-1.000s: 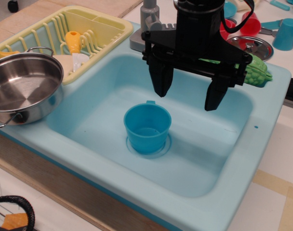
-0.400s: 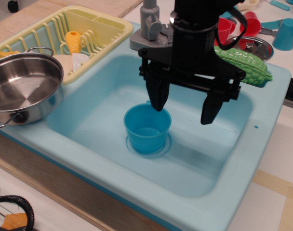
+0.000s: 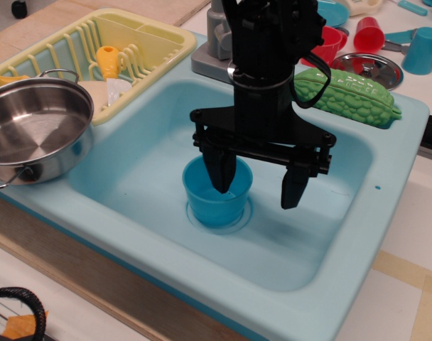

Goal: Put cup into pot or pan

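Observation:
The medium-blue cup [image 3: 212, 202] stands upright on the drain in the middle of the pale blue sink [image 3: 131, 177]. My black gripper [image 3: 257, 190] is open and low over it. Its left finger reaches down inside the cup's mouth and its right finger hangs outside the cup, to its right. The cup's right rim lies between the two fingers. The shiny steel pot [image 3: 35, 131] with wire loop handles sits empty on the sink's left ledge.
A yellow dish rack [image 3: 141, 42] with an orange item stands at the back left. A grey faucet [image 3: 214, 39] and a green corn-like toy [image 3: 347, 92] lie behind the sink. Red cups [image 3: 369, 32], a turquoise cup [image 3: 422, 50] and a flat steel dish [image 3: 369, 65] stand at the back right.
My gripper has moved down and to the left, from above the sink's back to around the cup's right rim. The cup and the pot have not moved.

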Controlling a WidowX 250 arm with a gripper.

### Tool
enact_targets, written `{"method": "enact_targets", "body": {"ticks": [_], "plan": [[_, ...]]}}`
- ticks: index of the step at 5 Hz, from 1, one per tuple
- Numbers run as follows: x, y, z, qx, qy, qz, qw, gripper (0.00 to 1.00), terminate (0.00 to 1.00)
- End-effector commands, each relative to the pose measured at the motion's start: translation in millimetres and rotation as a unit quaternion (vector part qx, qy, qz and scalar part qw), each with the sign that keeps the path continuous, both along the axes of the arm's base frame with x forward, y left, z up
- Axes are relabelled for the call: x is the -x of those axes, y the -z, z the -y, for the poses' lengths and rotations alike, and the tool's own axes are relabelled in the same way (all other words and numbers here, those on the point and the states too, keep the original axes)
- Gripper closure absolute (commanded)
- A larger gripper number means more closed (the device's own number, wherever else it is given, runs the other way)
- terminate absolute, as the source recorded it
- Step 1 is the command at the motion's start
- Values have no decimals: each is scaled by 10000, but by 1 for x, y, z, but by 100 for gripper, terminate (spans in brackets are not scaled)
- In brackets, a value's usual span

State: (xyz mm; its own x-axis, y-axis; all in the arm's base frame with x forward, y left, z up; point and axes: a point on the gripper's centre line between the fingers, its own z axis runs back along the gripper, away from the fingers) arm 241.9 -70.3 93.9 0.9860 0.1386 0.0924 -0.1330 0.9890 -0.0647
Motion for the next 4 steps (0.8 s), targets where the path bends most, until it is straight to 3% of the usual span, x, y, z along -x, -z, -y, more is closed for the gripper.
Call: {"method": "enact_targets", "body": {"ticks": [1, 2, 3, 4], "plan": [[-9, 15, -3, 196, 32, -139, 9997, 0, 0], [-4, 23, -5, 368, -122, -51, 9992, 100, 0], [-1, 25, -5, 425, -194, -19, 9989, 100, 0], [1, 3, -8, 143, -262, 94, 9995, 100, 0]]}}
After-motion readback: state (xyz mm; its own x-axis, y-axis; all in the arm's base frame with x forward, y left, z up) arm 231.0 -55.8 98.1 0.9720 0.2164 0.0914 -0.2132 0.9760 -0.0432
